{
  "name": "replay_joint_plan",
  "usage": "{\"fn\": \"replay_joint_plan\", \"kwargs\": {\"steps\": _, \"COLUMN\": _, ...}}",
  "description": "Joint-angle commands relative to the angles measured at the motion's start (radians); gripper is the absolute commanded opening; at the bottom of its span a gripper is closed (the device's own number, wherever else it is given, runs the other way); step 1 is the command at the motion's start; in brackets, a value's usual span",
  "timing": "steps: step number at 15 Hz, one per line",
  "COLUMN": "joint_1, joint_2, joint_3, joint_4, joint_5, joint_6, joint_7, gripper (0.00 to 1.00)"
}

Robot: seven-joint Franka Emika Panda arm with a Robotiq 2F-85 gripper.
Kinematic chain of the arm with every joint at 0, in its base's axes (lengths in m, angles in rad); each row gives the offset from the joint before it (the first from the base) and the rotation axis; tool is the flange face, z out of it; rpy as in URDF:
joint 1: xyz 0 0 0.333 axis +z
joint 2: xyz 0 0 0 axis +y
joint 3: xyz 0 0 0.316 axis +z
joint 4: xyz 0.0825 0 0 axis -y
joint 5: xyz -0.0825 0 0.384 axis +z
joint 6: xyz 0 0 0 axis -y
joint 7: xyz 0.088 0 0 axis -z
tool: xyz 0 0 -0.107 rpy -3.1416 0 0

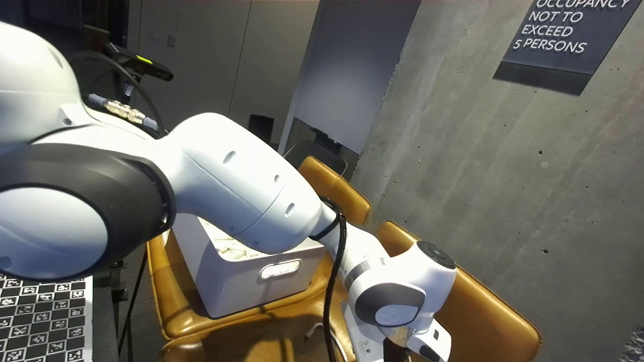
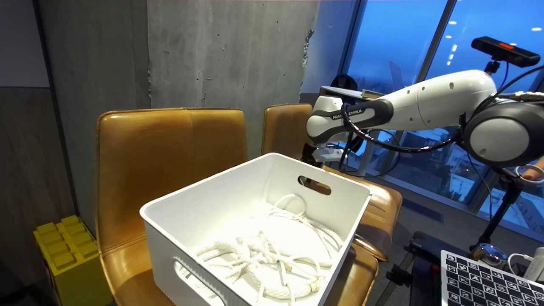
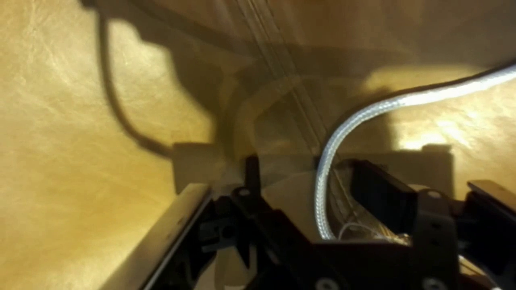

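Gripper (image 3: 308, 167): jaws spread, pinching nothing | Braided cord (image 3: 325, 161): we judge it light, soft, pliable | Hold point: we favour the stretch seen between the jaws

Box (image 2: 238, 197): smooth plastic, near-matt. Rope (image 2: 265, 255) inside box: woven, cloth-like. Cord (image 3: 379, 107) outside box: braided, slight sheen. Chair (image 2: 170, 165) under box: glossy, smooth, leather-look. Wall (image 2: 229, 63) behind box: rough, pitted concrete, matt. Arm (image 2: 440, 100) beyond box: smooth plastic, satiny.
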Motion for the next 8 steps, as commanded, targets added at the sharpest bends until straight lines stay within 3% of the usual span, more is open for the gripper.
{"fn": "replay_joint_plan", "kwargs": {"steps": 1, "joint_1": -0.026, "joint_2": 0.071, "joint_3": -0.006, "joint_4": 0.114, "joint_5": -0.051, "joint_6": -0.051, "joint_7": 0.021, "gripper": 0.28}}
{"fn": "replay_joint_plan", "kwargs": {"steps": 5, "joint_1": -0.038, "joint_2": 0.082, "joint_3": -0.024, "joint_4": 0.127, "joint_5": -0.054, "joint_6": -0.058, "joint_7": 0.013, "gripper": 0.01}}
{"fn": "replay_joint_plan", "kwargs": {"steps": 8, "joint_1": -0.040, "joint_2": 0.065, "joint_3": -0.018, "joint_4": 0.119, "joint_5": -0.051, "joint_6": -0.069, "joint_7": 0.001, "gripper": 0.03}}
